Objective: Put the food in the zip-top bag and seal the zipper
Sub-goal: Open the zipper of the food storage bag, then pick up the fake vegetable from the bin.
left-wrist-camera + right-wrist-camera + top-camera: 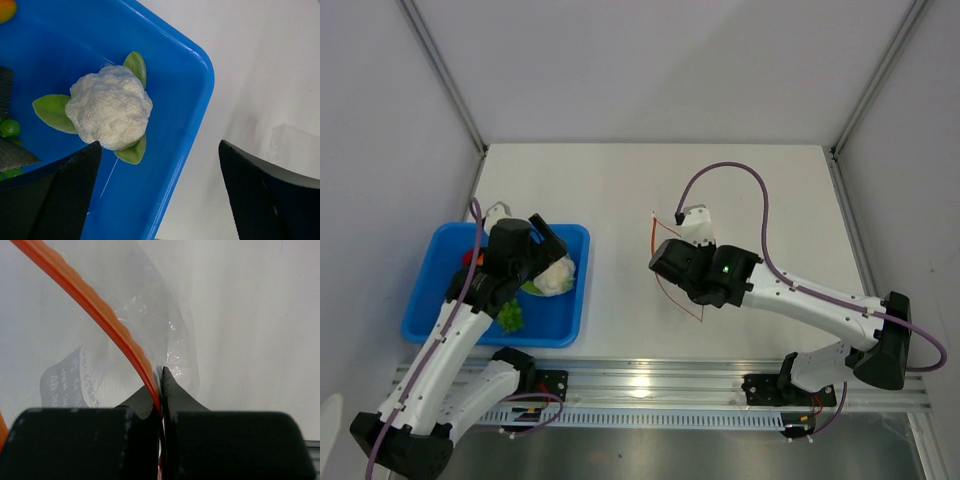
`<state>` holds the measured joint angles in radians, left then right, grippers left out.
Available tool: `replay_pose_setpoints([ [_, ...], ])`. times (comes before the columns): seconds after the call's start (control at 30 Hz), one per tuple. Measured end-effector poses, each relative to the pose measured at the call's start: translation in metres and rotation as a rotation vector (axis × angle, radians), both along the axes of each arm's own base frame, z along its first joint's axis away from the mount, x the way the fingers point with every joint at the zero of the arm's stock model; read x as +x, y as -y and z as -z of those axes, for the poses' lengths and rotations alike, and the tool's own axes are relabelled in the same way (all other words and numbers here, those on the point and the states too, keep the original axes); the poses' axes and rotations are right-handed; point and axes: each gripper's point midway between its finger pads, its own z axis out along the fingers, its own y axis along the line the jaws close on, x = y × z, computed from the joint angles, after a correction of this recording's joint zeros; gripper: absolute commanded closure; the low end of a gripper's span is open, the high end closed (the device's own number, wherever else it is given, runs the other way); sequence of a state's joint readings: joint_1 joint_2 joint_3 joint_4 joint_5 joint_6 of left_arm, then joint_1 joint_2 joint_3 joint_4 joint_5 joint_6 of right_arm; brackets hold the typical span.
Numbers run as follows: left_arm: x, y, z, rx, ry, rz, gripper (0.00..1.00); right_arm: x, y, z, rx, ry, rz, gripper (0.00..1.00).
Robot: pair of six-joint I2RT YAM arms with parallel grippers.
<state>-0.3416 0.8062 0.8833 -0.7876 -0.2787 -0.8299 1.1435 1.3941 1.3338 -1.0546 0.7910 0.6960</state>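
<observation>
**Blue tray holds all the food; nothing in the bag yet**

White toy cauliflower (109,106), with its green leaves, lies in the blue tray (200,65) directly ahead of the left claw (157,165). That claw is spread wide and holds nothing. It hangs above the tray with one finger over the tray floor and the other out past the rim, over the table (720,180). Off to the claw's left in the wrist view are a bunch of green grapes, a grey ridged piece (12,155) that is probably the fish, and an orange fruit (6,9) at the far corner. All of them are in the tray.

Well apart from the tray, the right claw (161,390) is pinched tight on the zipper (100,315), which runs up and away from the fingertips as a red-orange strip. The clear zip-top bag (150,300) hangs from that claw above the table. Only a printed label shows through the film, and I can see no food inside. From above the arm hides most of the bag, so I cannot tell how wide the mouth stands.

As I judge it, the job has barely started. One side of the bag's mouth is held, no piece has been picked up, and every piece has yet to go in. Sealing comes last.
</observation>
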Motion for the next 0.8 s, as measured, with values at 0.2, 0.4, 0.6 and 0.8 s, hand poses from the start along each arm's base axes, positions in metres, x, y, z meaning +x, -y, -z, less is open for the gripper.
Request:
replay_pose_setpoints([
  [0.2, 0.010, -0.003, 0.019, -0.040, -0.078, -0.080, 0.01, 0.004, 0.003, 0.004, 0.023, -0.007, 0.004, 1.00],
  [0.4, 0.013, -0.006, 0.063, -0.067, -0.229, -0.153, 0.00, 0.008, 0.002, 0.006, 0.036, -0.015, -0.004, 1.00],
  [0.6, 0.011, -0.009, 0.094, -0.102, -0.318, -0.200, 0.01, 0.010, 0.000, 0.011, 0.040, -0.026, -0.013, 1.00],
  [0.8, 0.012, -0.006, 0.116, -0.119, -0.401, -0.230, 0.00, 0.011, -0.002, 0.012, 0.044, -0.029, -0.025, 1.00],
])
